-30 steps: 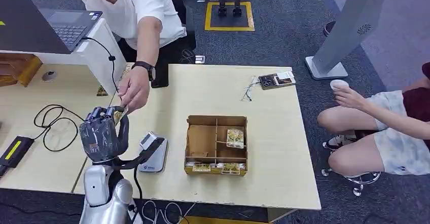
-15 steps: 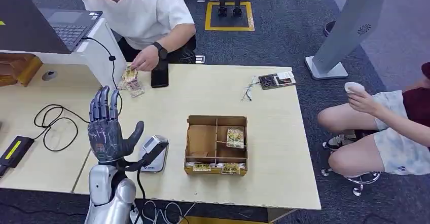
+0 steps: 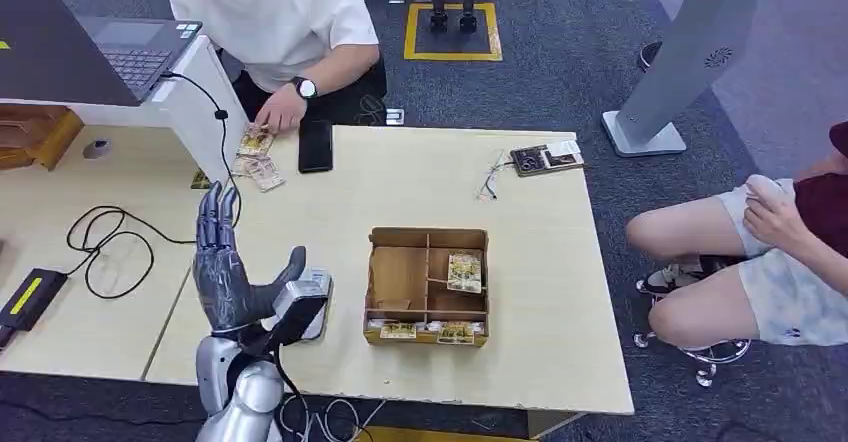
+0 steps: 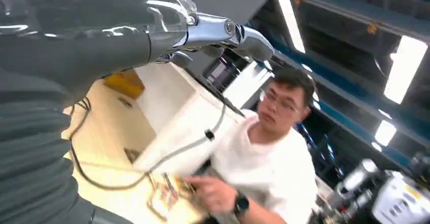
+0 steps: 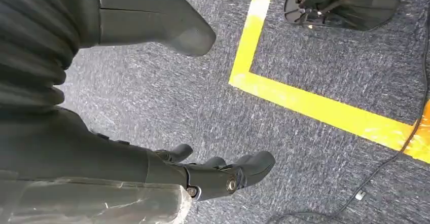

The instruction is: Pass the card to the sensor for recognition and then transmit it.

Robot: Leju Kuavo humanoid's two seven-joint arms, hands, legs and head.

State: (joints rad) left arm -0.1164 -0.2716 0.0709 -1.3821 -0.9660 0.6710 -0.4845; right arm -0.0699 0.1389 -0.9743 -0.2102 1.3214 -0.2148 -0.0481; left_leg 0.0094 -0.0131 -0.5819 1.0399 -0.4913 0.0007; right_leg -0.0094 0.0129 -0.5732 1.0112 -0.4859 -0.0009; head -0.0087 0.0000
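Now the left hand (image 3: pixel 232 280) is raised with fingers spread and nothing in it, just beside the sensor (image 3: pixel 303 302). The cards (image 3: pixel 254 157) lie across the desk (image 3: pixel 420 187) under a person's hand (image 3: pixel 279 114). Dropping carelessly, the left hand could knock the sensor.

The left hand (image 3: pixel 235 280) is dark grey with a slightly glossy, mottled palm, long segmented fingers (image 3: pixel 213 217) and a thick thumb. Below it the left arm (image 3: pixel 232 400) is polished silver, rounded, with a small dark spot on its casing and a black cable alongside. Up close, a grey ribbed cover leads to a chrome knuckle with a round screw. The right hand (image 5: pixel 167 169) is matte dark grey, with bolt heads at the fingers (image 5: pixel 252 165) and a clear, shiny film over its back.
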